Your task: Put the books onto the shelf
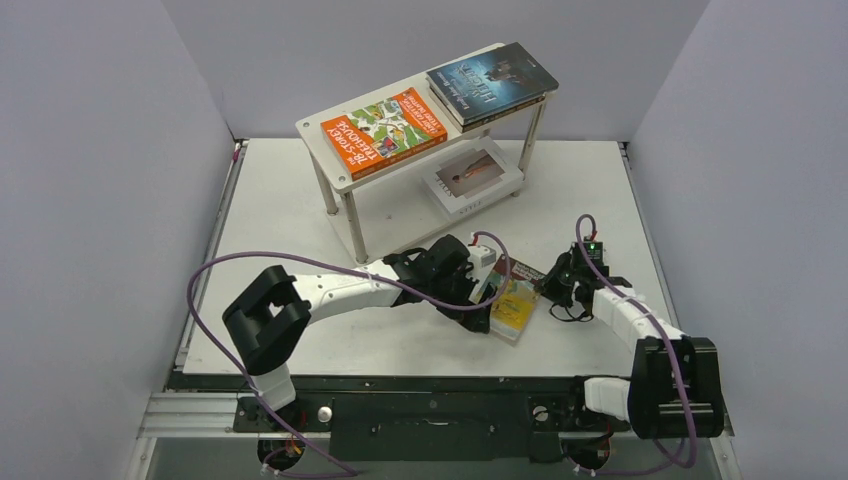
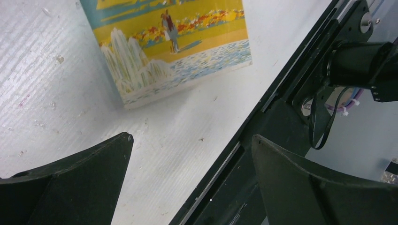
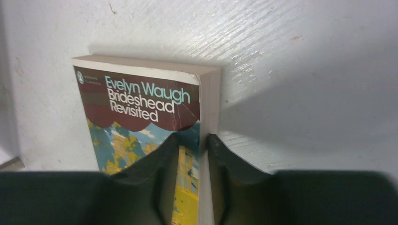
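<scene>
White tabletop (image 1: 300,200), grey walls on three sides. Lying near the front, between the two arms: yellow-teal book (image 1: 515,305), the only one not yet on the shelf (image 1: 312,128).

Likely trouble from here, as a judgement: slipping out of a thin pinch taken on one long edge only, with the cover bending and the pages fanning open once raised, most of the weight hanging away from the grip. Also possible: clipping a shelf leg on the way in, or shoving the orange book (image 1: 383,130) already up there.

Right claw (image 3: 195,140) narrow, one finger over the cover, the other against the cream page edge, apparently closed on that edge below the title. Left claw (image 2: 191,137) spread wide, holding nothing, hovering low over the tabletop just beside the book's bottom corner, with the book ahead of the fingertips and not between them.

Farther back: orange book and dark book (image 1: 492,80) on the top board, white book (image 1: 470,175) on the lower board.
</scene>
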Robot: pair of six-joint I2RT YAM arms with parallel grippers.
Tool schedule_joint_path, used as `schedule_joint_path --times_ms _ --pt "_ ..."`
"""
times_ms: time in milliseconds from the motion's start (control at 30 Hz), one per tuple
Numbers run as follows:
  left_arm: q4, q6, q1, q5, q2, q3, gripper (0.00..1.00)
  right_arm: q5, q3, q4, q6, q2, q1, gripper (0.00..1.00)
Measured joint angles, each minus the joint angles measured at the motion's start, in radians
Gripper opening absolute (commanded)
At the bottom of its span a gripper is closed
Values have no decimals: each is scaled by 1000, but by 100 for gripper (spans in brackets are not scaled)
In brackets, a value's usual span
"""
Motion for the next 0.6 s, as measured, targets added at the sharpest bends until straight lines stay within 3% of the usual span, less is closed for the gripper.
schedule_joint_path --times_ms 67,133,233,367,467,600 --pt "15 -6 0 0 -1 0 98 -19 5 12 -24 32 -2 5" --pt "22 -7 0 -2 -3 0 97 -42 28 13 -55 50 -2 8" --pt "24 -6 0 -11 -15 -13 97 -64 85 7 -106 88 26 41" --pt "23 -5 6 -16 -19 -19 98 -42 178 -31 -167 113 115 71" --pt "23 -6 12 -23 -19 -19 98 2 180 -42 -176 52 129 73" --pt "21 -14 14 -43 4 -8 98 61 98 -76 -146 -132 19 73"
